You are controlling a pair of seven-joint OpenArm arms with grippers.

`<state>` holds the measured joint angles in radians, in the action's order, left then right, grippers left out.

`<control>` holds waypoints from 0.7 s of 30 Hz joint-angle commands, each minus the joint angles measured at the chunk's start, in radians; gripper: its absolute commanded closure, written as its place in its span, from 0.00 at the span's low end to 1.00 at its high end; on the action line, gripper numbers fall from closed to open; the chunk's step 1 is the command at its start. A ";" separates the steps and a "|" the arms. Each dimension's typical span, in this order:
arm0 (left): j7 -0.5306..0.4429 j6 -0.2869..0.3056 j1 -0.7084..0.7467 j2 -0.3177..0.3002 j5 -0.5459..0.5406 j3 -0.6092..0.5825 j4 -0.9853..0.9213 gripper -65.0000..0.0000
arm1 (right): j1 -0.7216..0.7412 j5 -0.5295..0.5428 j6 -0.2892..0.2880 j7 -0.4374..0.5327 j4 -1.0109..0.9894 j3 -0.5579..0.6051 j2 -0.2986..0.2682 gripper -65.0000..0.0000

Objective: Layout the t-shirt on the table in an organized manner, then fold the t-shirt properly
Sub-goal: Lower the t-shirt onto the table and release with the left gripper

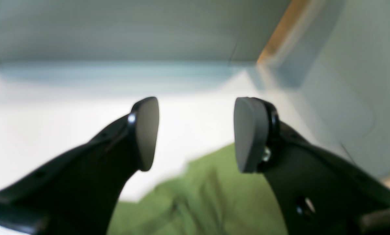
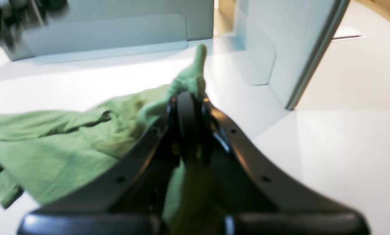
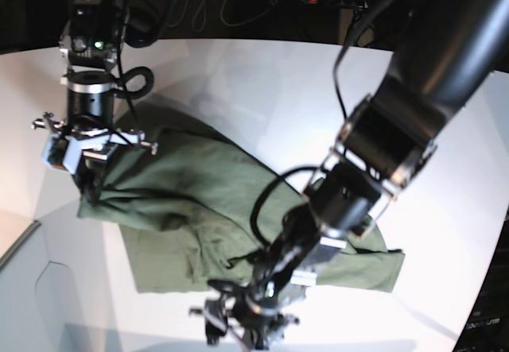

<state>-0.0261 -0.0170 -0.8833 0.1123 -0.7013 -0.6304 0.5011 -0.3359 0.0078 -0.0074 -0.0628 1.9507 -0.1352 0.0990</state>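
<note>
Green t-shirt (image 2: 51, 153) pinched in right hand (image 2: 189, 107); left hand (image 1: 195, 133) spread above it.

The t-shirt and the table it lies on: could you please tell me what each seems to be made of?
The t-shirt looks like soft knit fabric, probably cotton, olive green and matte: it wrinkles, drapes and bunches where the right claw pinches it. The table looks like a hard, smooth board, white with a matte to satin finish that shows soft shadows; whether laminate or painted wood, the frames leave open.
</note>
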 commanded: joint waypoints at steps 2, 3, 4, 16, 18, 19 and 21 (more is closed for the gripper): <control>-0.031 0.012 0.025 -0.055 -0.002 0.002 0.095 0.46 | 0.007 -0.001 0.002 0.034 0.011 -0.002 -0.003 1.00; -0.031 0.012 0.069 -0.095 -0.002 0.002 0.141 0.46 | 0.008 -0.001 0.002 0.034 0.002 -0.002 -0.009 1.00; -0.031 0.012 0.117 -0.141 -0.002 0.004 0.192 0.46 | 0.011 -0.001 0.002 0.034 -0.006 -0.001 -0.015 1.00; -0.031 0.010 0.718 -0.400 -0.002 0.346 0.632 0.46 | 0.030 0.001 0.002 0.033 -0.073 0.003 -0.028 1.00; -0.031 0.010 0.764 -0.399 -0.001 0.364 0.629 0.46 | 0.030 0.001 0.002 0.033 -0.073 0.006 -0.028 1.00; -0.031 0.010 0.775 -0.397 -0.001 0.366 0.626 0.46 | 0.030 0.001 0.002 0.033 -0.075 0.006 -0.028 1.00; -0.031 0.010 0.781 -0.394 -0.001 0.361 0.604 0.46 | 0.031 0.001 0.002 0.033 -0.076 0.006 -0.028 1.00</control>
<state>-0.0277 -0.0139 -0.0727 -0.2756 -0.7036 -0.2764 1.0897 -0.3115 0.0078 -0.0036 -0.0635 1.8565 -0.1299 0.0719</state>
